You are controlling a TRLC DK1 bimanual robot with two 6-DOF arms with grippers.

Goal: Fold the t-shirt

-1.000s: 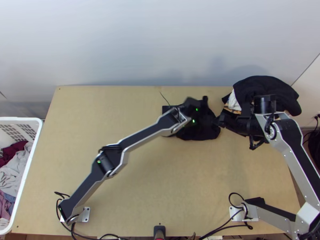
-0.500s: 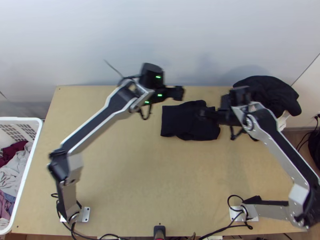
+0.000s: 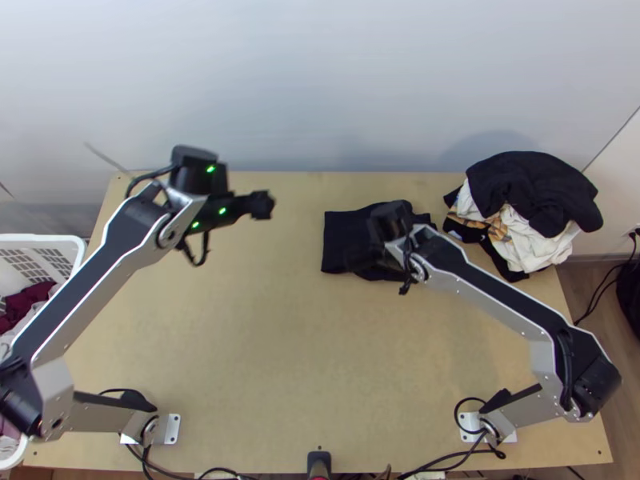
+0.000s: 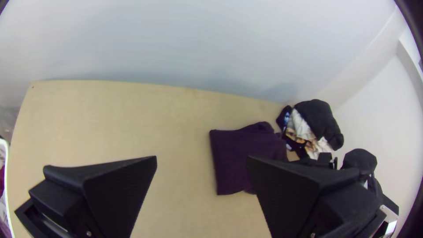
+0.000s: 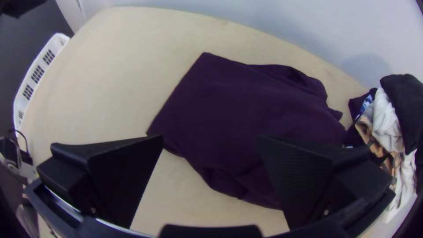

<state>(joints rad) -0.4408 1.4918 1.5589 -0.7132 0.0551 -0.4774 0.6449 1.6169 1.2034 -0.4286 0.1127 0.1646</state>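
My left gripper is over the table's back left part in the top view, apart from the cloth. In the left wrist view the left gripper stands open with nothing between its fingers. My right gripper is above the left part of the dark t-shirt. The right wrist view shows the right gripper open over it, holding nothing. The t-shirt lies as a compact folded bundle at the back, right of the middle. In the right wrist view the t-shirt has one straight side and a wrinkled, uneven lower edge.
A pile of black, white and patterned clothes is at the table's back right corner. A white basket with clothes stands beyond the left edge. Bare tabletop stretches in front of the t-shirt. Cables run along the near edge.
My left gripper has moved away from the t-shirt to the left. My right gripper has moved left from beside the clothes pile to above the t-shirt. The t-shirt looks unmoved.
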